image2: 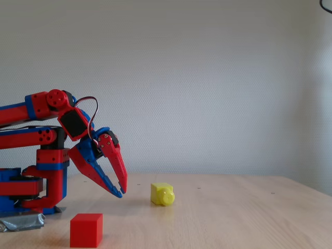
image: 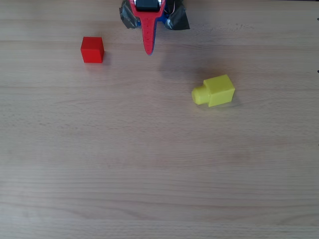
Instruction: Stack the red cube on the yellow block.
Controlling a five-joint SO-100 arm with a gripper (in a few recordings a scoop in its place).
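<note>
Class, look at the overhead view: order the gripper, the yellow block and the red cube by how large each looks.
1. Gripper, longest as visible, though partly cut off at the top edge.
2. Yellow block, stud included.
3. Red cube, slightly smaller.

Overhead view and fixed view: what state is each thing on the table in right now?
red cube: resting flat on the table, untouched.
yellow block: lying on its side, stud pointing sideways, nothing stacked on it.
end effector: nearly closed, empty, raised above the table.

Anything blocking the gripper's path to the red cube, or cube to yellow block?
Nothing visible. Bare wooden table lies between the gripper and the small matte red cube, and between it and the studded yellow block.
</note>
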